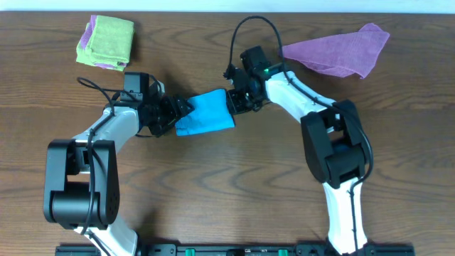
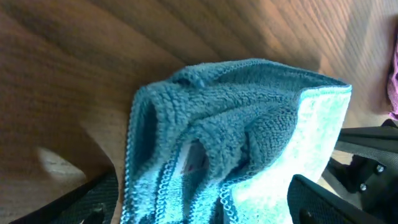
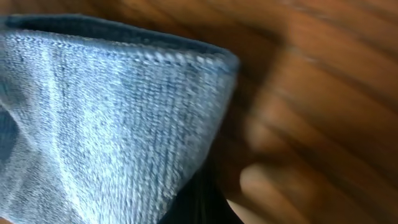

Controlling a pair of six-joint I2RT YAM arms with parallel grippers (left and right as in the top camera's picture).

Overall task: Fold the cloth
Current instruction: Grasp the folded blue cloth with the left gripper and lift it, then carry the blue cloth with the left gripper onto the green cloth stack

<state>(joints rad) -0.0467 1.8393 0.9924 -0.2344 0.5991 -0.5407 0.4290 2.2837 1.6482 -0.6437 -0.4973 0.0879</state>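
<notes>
The blue cloth [image 1: 206, 114] lies folded on the wooden table between my two grippers. My left gripper [image 1: 170, 114] is at its left end. In the left wrist view its fingers [image 2: 211, 205] are spread wide with the bunched, layered cloth [image 2: 249, 137] between them, so it is open. My right gripper [image 1: 238, 99] is at the cloth's upper right corner. In the right wrist view the cloth [image 3: 106, 124] fills the left side, raised close to the camera. It drapes over a dark finger [image 3: 199, 208], and the gripper looks shut beside it.
A loose purple cloth [image 1: 341, 50] lies at the back right. A folded green cloth on a purple one [image 1: 106, 41] sits at the back left. The front edge of the table has a black rail [image 1: 234, 249].
</notes>
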